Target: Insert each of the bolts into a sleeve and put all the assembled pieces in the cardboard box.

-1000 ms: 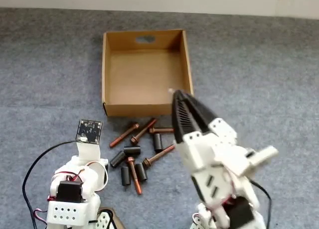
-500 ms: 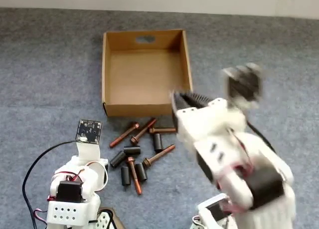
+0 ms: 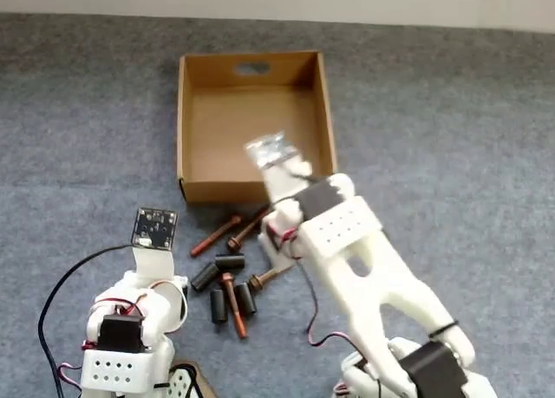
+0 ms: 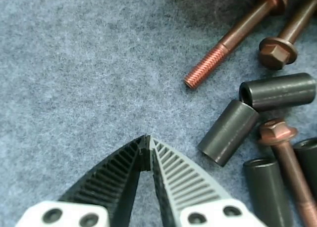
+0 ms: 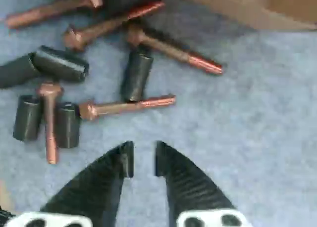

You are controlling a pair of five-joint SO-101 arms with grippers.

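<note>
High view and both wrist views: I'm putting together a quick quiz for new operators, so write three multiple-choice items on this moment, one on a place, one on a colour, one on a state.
1. Where do the copper-coloured threaded bolts lie relative to the brown cardboard box?
A) inside it
B) on the grey carpet, outside its wall nearest the arms
C) stacked on its rim

2. What colour are the short cylindrical metal sleeves?
A) black
B) white
C) yellow

3. How is the left hand?
A) wide open
B) shut on a bolt
C) shut, holding nothing

Answers: 1 B, since the box floor is bare and the bolts rest on carpet. 2 A, since every sleeve shows black. 3 C, since its fingertips meet over bare carpet.
</note>
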